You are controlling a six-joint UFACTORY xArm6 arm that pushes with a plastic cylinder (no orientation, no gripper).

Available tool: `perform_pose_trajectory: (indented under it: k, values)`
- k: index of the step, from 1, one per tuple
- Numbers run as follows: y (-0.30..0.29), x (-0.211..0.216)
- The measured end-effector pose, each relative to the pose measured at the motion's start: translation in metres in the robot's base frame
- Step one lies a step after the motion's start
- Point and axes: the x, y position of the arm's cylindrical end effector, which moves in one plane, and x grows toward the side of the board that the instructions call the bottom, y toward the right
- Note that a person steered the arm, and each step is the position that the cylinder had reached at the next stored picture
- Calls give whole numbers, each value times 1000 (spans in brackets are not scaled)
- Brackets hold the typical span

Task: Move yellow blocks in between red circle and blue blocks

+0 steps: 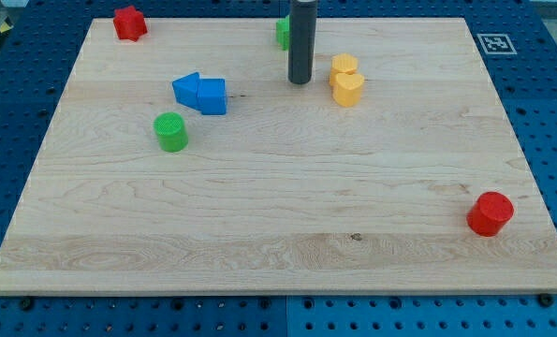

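Yellow blocks (346, 80) just right of my tip (300, 81); green block (283, 31) behind rod.

green cylinder (171, 131), red star block (128, 22), green block (283, 32)

My arm ends in a straight dark rod that comes down from the view's top and stands upright. My tip (300, 81) is at the rod's low end, right at the table top. Only the lower part of the rod shows; the rest is out of view.
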Motion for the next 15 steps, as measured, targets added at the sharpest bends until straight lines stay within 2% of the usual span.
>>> perform_pose_trajectory:
  k: [1, 4, 7, 8, 9, 10, 11, 14, 15]
  values:
    - [0, -39]
    - [47, -32]
    - [54, 17]
    - [56, 18]
    - [63, -23]
    - [84, -34]
    - [112, -4]
    - [77, 11]
    - [84, 27]
